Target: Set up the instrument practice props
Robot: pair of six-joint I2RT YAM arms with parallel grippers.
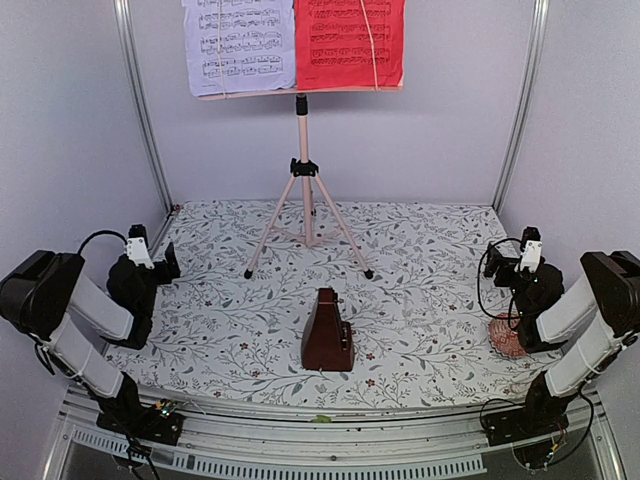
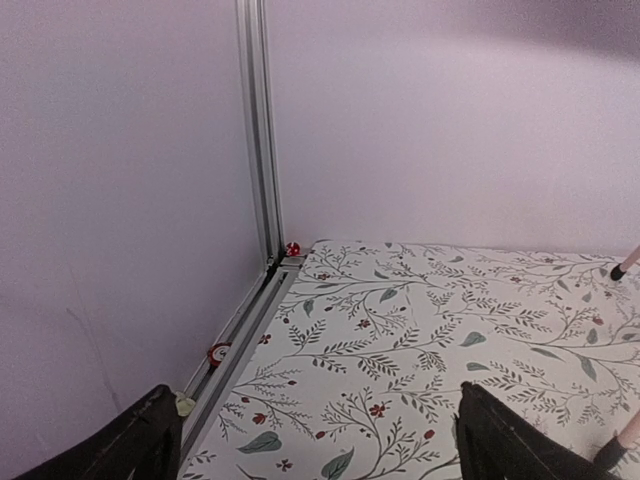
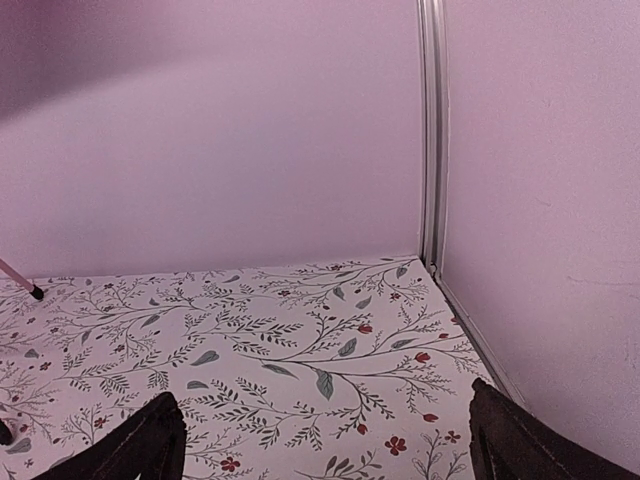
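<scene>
Looks pretty much set up from here tbh. Got the pink music stand [image 1: 304, 200] standing on its tripod at the middle of the far edge, long axis straight up. Up top, the desk [image 1: 300, 92] running left to right and facing the near edge. Lilac sheet [image 1: 238, 45] on the left half, red sheet [image 1: 350, 40] on the right half, side by side, touching or close to it.

Then the metronome [image 1: 327, 332] at the middle of the near edge, upright, long axis vertical, narrow end on top, well apart from the stand's feet. Can't tell which way its front points.

Left gripper [image 1: 160, 262] over by the left edge, spread wide with nothing between the fingers, aimed at the far left corner going by the wrist view. Right gripper [image 1: 503, 265] by the right edge, same deal: wide, empty, aimed at the far right corner. Small pink knitted ball [image 1: 508, 338] near the right edge, on the near side of that claw.

For any tweak to the metronome: sits inward and toward the near edge from both claws, about equally far from each, so hard to call either one nearer. Would probably mean swinging away from the corner first, then closing across that upright body from the side
</scene>
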